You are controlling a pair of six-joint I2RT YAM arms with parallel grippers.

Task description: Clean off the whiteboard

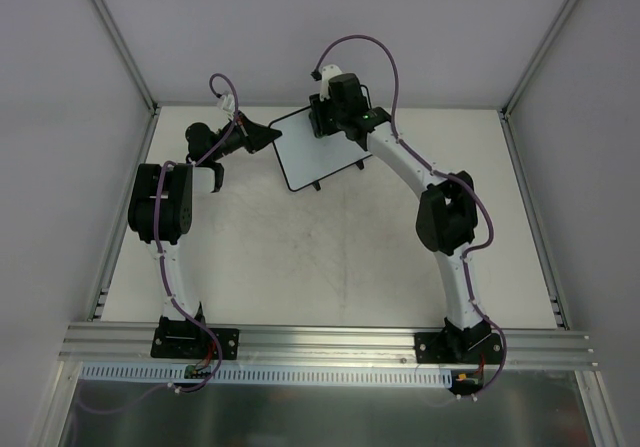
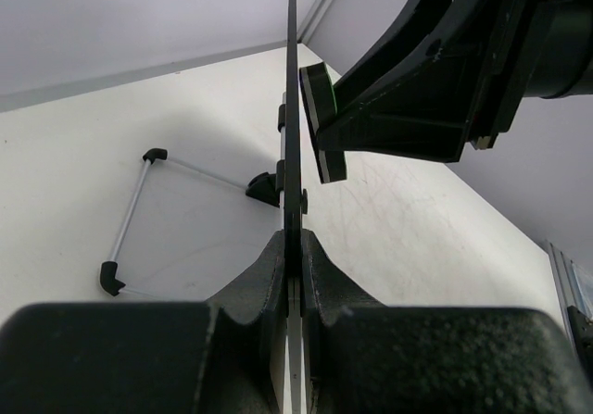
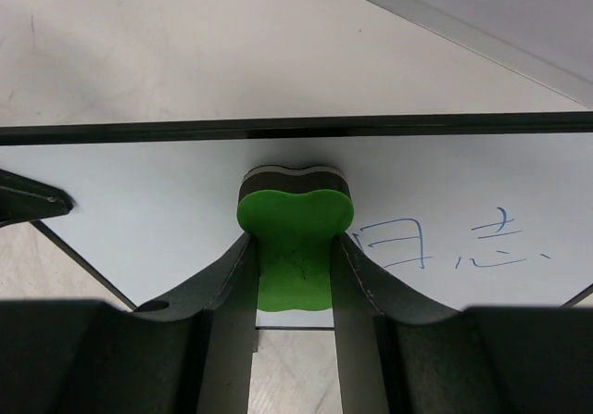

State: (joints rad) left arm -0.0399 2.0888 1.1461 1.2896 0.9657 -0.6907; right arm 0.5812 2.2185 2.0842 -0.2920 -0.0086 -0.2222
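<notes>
The whiteboard [image 1: 310,157] stands at the far middle of the table. It has a thin black frame and two black feet. My left gripper [image 1: 272,138] is shut on its left edge; in the left wrist view the board [image 2: 292,108] runs edge-on between the fingers [image 2: 269,284]. My right gripper [image 1: 328,125] is shut on a green eraser [image 3: 295,219] and presses its dark felt face against the board [image 3: 139,192]. Blue writing [image 3: 454,247] lies on the board just right of the eraser. The eraser also shows in the left wrist view [image 2: 320,122], touching the board.
A thin metal stand with black corner pieces [image 2: 139,215] rests on the table behind the board. Grey walls with metal rails [image 1: 130,57] enclose the table on three sides. The white tabletop [image 1: 320,257] lies beyond the arms' bases.
</notes>
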